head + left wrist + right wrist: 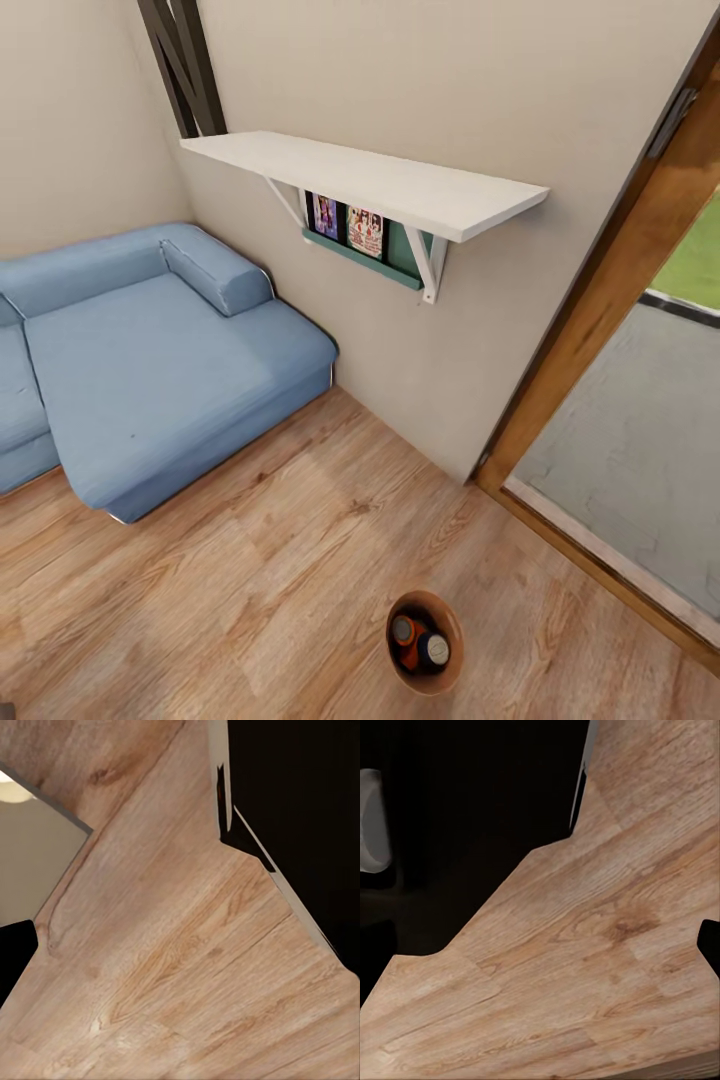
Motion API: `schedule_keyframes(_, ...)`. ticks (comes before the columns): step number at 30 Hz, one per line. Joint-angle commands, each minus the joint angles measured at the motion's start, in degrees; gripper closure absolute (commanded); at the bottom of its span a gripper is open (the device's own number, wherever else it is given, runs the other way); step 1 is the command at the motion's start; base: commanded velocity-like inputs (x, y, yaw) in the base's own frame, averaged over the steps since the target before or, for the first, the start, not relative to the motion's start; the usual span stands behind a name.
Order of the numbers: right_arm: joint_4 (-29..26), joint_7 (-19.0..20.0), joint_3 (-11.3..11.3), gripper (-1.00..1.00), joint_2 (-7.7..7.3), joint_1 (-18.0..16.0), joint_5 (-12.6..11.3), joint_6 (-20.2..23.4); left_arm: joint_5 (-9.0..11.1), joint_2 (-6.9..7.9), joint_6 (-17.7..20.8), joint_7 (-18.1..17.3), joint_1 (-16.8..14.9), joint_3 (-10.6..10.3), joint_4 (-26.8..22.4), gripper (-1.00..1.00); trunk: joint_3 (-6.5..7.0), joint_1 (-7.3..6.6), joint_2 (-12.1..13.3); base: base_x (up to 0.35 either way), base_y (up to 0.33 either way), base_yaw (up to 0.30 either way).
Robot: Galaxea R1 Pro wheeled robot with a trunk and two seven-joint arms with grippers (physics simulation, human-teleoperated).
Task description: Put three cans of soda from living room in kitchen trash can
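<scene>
Matt grained wood floor (pixel 250 590); soft blue cloth sofa (pixel 150 370); smooth white shelf (pixel 370 180); silvery-topped soda cans (pixel 420 640).

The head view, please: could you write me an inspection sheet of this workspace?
Surface: wood plank floor, bare around the bin.
Job's things: trash can stands on the floor near the glass door; inside it an orange soda can and a dark blue soda can, side by side. Third can: nothing seen.
Clutter: nothing seen.
Grippers: nothing seen.
Cables: nothing seen.
Surroundings: blue sofa, white wall shelf over a green magazine rack, wood-framed glass door.
</scene>
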Motion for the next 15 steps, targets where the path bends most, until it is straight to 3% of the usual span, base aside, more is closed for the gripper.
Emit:
schedule_keyframes(1, 0.0, 0.0, 0.0, -1.00, 0.02, 0.0, 0.0, -0.1, 0.0, -0.01, 0.0, 0.0, 0.0, 0.0, 0.0, -1.00, 0.00, 0.00, 0.0, 0.000, 0.000, 0.000)
schedule_keyframes(5, 0.0, 0.0, 0.0, -1.00, 0.07, 0.0, 0.0, -0.5, 0.0, -0.05, 0.0, 0.0, 0.0, 0.0, 0.0, -1.00, 0.00, 0.00, 0.0, 0.000, -0.059, 0.000)
schedule_keyframes(15, 0.0, 0.0, 0.0, -1.00, 0.09, 0.0, 0.0, -0.7, 0.2, -0.19, 0.2, 0.1, 0.0, 0.1, 0.1, -1.00, 0.00, 0.00, 0.0, -0.047, -0.208, 0.000)
